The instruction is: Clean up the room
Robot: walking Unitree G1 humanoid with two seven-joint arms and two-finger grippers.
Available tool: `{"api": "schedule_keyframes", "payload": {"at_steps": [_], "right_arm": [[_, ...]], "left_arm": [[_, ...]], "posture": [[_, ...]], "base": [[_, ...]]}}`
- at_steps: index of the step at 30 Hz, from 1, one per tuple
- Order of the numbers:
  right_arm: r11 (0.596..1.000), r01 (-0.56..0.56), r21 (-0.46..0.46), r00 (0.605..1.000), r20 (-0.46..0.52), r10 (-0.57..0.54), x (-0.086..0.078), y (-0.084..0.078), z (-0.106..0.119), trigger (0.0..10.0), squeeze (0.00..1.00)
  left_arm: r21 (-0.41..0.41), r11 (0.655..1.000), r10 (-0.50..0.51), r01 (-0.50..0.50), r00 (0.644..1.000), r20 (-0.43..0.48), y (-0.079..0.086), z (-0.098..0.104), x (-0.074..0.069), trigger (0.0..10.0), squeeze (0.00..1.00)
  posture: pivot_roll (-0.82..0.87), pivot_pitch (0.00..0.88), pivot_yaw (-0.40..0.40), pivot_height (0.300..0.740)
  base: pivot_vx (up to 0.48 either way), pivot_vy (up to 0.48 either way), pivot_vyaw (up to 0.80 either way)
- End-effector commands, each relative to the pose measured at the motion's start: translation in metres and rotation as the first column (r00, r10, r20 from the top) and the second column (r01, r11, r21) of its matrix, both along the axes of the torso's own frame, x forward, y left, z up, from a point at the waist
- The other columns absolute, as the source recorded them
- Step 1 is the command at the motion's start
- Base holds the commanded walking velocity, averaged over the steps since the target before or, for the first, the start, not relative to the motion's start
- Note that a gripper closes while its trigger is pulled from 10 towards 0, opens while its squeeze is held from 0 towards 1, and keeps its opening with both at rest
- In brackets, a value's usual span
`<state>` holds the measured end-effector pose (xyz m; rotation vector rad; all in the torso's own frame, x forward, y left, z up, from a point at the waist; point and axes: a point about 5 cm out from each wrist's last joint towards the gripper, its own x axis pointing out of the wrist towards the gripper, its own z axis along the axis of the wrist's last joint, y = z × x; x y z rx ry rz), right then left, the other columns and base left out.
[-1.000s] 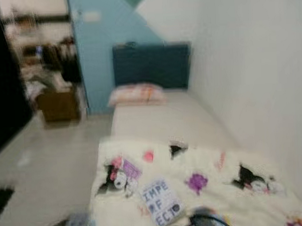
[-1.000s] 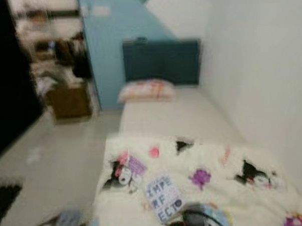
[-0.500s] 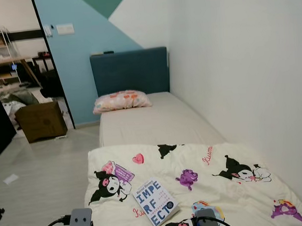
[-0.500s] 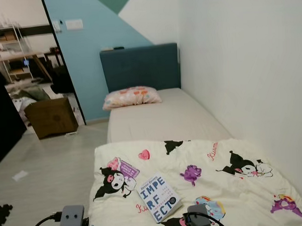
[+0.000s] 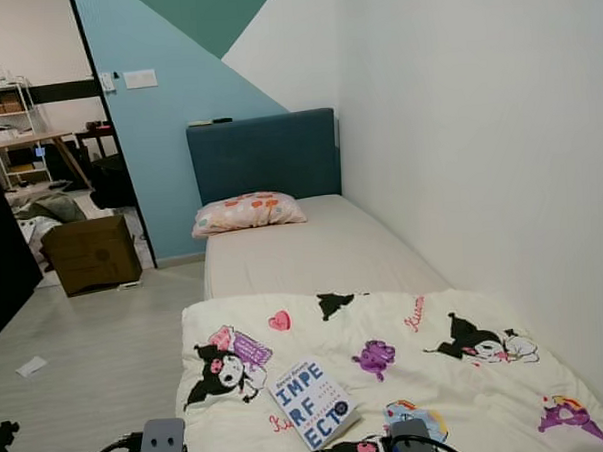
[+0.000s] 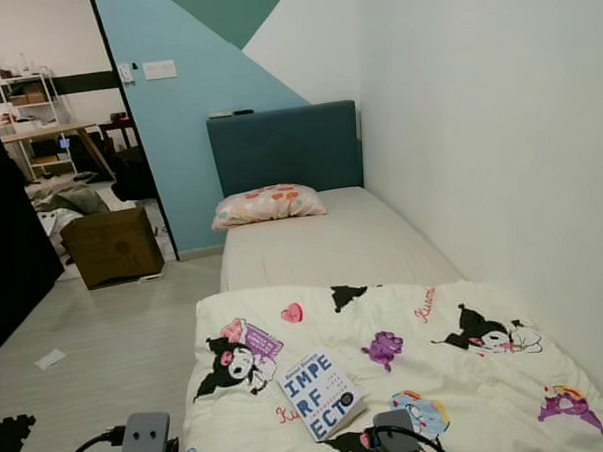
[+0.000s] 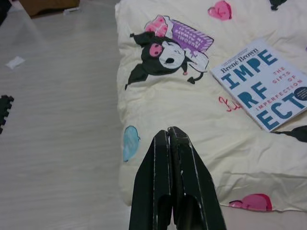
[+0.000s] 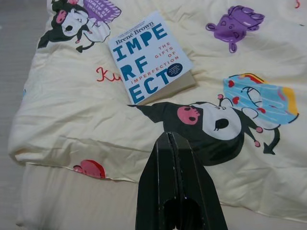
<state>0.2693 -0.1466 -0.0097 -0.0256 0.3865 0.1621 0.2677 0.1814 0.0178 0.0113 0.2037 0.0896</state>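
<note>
**Book on soft blanket, both grippers closed and empty: slip or snag risk**

Bed (image 5: 313,251) runs along the white wall, its near half covered by a cartoon-print blanket (image 6: 448,380). The likely tidy-up item, a blue-and-white book (image 6: 320,393), lies flat on the blanket near the bed's foot, towards the floor side. Left gripper (image 7: 169,143) hovers over the blanket's edge, fingers pressed together, holding nothing. Right gripper (image 8: 170,148) hangs just short of the book, fingers also together and empty. Risks, as I judge them: fingers must part first; soft bedding gives under a push, so the book could slide away or blanket get pinched with it. Paper scrap (image 5: 30,367) on the floor is well apart, easy to miss
</note>
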Motion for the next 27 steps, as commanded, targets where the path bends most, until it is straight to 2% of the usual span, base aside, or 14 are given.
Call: {"api": "schedule_keyframes", "payload": {"at_steps": [1, 4, 7, 19, 27], "right_arm": [[1.000, -0.024, -0.001, 1.000, -0.002, 0.024, 0.0013, 0.0060, 0.0005, 10.0, 0.00], [1.000, -0.025, -0.003, 1.000, -0.001, 0.025, 0.0019, 0.0062, 0.0009, 10.0, 0.00], [1.000, -0.022, -0.004, 1.000, 0.001, 0.022, 0.0026, 0.0061, 0.0015, 10.0, 0.00], [1.000, 0.013, -0.003, 1.000, 0.011, -0.013, 0.0040, 0.0016, 0.0030, 10.0, 0.00], [1.000, 0.016, -0.002, 1.000, 0.017, -0.016, 0.0052, 0.0031, 0.0043, 10.0, 0.00]], "left_arm": [[0.015, 1.000, 0.007, -0.006, 0.999, -0.034, 0.0038, -0.0056, -0.0043, 10.0, 0.00], [0.020, 1.000, 0.006, -0.005, 0.999, -0.033, 0.0037, -0.0054, -0.0042, 10.0, 0.00], [0.001, 1.000, 0.018, -0.018, 0.999, -0.032, 0.0044, -0.0058, -0.0042, 10.0, 0.00], [-0.003, 0.999, 0.051, -0.052, 0.997, -0.055, 0.0072, -0.0081, -0.0040, 10.0, 0.00], [-0.012, 1.000, 0.027, -0.028, 0.998, -0.065, 0.0075, -0.0090, -0.0043, 10.0, 0.00]], "posture": [[0.01, 0.096, 0.026, 0.740], [0.01, 0.096, 0.027, 0.740], [0.01, 0.098, 0.028, 0.740], [0.01, 0.100, 0.024, 0.740], [0.01, 0.100, 0.024, 0.740]], "base": [[0.000, -0.480, 0.60], [0.000, -0.480, 0.80], [0.000, 0.000, 0.80], [0.000, 0.000, 0.00], [0.000, 0.000, 0.00]]}}
